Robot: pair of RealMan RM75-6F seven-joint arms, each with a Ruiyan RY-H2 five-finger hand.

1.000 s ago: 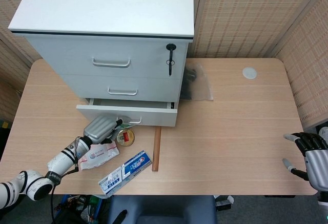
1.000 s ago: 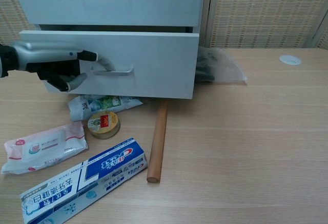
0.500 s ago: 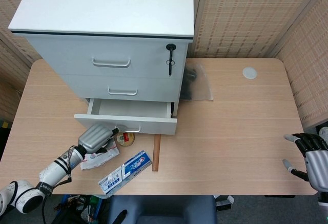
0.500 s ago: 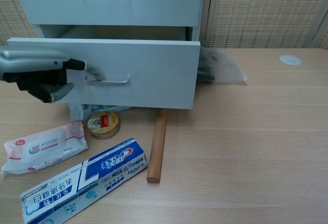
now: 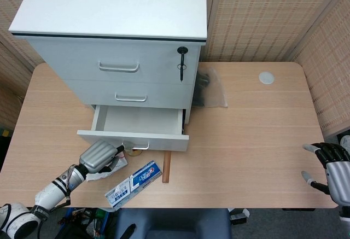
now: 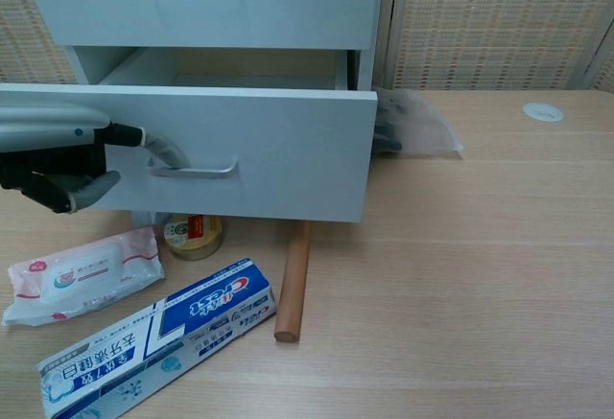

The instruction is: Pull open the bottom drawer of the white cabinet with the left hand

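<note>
since a second ago the bottom drawer [image 5: 133,135] has slid further out of the white cabinet [image 5: 115,47] toward the bench [image 5: 251,135] edge, and the left hand [image 6: 53,155] has drawn back with it, one of its fingers [image 6: 158,146] hooked on the drawer handle [image 6: 192,168] while the others curl beneath. the drawer's inside shows only bare white floor, and its front now overhangs the small round tin [image 6: 193,230], with the wipes pack [image 6: 82,273], toothpaste box [image 6: 158,337] and wooden stick [image 6: 294,280] lying just before it. the right hand [image 5: 332,168] hangs at the bench's far right edge, fingers spread and holding nothing
</note>
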